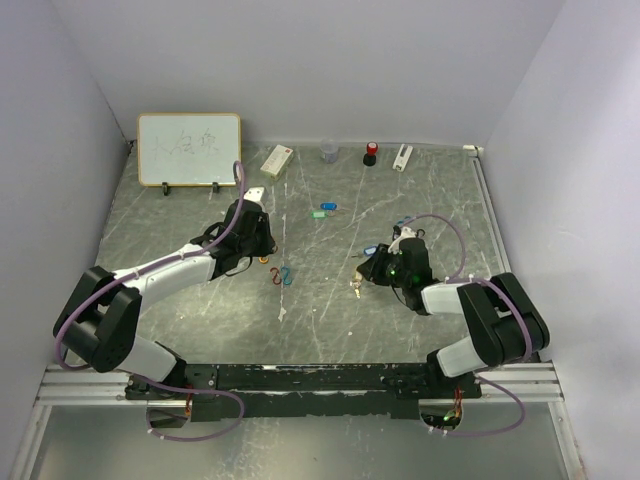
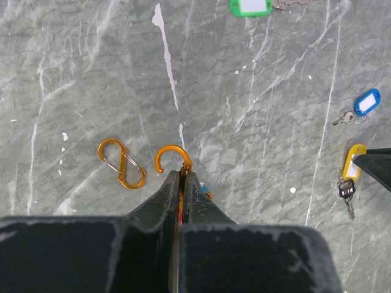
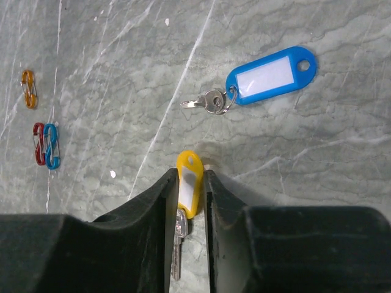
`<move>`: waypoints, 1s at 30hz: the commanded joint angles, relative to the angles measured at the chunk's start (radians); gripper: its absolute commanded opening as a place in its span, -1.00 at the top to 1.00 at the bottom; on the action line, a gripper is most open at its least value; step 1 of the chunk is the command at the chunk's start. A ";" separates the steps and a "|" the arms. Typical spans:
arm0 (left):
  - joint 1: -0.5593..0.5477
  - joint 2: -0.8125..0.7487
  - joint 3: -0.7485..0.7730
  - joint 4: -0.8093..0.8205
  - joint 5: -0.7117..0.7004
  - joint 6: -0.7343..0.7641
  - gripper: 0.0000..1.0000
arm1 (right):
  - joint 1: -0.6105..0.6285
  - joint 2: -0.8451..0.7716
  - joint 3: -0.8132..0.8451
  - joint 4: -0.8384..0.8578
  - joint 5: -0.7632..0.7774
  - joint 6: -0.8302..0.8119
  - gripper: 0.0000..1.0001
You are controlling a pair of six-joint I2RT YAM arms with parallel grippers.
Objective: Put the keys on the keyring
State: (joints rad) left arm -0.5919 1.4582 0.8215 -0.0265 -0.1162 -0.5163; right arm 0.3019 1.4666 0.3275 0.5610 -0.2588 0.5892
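My left gripper (image 2: 181,176) is shut on an orange open-hooked keyring clip (image 2: 170,156), well above the table; in the top view it is left of centre (image 1: 262,250). My right gripper (image 3: 190,177) is closing on the yellow tag (image 3: 189,181) of a key, whose metal blade (image 3: 176,256) hangs between the fingers. The same yellow-tagged key shows in the left wrist view (image 2: 352,165). A blue-tagged key (image 3: 269,76) lies just beyond the right gripper. A green-tagged key (image 2: 250,6) and another blue-tagged key (image 1: 328,208) lie farther back.
Loose carabiner clips lie on the table: an orange one (image 2: 122,163), and a red and a blue one side by side (image 3: 46,144). At the back stand a whiteboard (image 1: 189,149), a white box (image 1: 276,160), a small cup (image 1: 328,152) and a red-topped item (image 1: 370,153).
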 commanded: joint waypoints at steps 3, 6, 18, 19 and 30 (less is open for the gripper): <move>-0.006 0.002 -0.010 0.031 -0.017 -0.011 0.86 | -0.009 0.010 -0.015 0.015 0.008 0.001 0.69; -0.006 0.008 -0.005 0.031 -0.014 -0.011 0.86 | -0.010 -0.005 -0.016 0.019 0.015 -0.003 0.85; -0.027 -0.008 0.048 0.001 -0.023 -0.011 0.87 | -0.009 -0.229 -0.027 0.022 0.010 -0.048 1.00; -0.034 -0.011 0.057 -0.006 -0.028 -0.011 0.87 | -0.009 -0.253 -0.025 0.022 0.010 -0.051 1.00; -0.075 0.014 0.251 -0.100 -0.044 -0.013 0.86 | -0.005 -0.423 0.069 -0.035 -0.022 -0.078 1.00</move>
State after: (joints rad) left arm -0.6544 1.4666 0.9901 -0.0952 -0.1390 -0.5175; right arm 0.2981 1.0901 0.3454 0.5385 -0.2619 0.5354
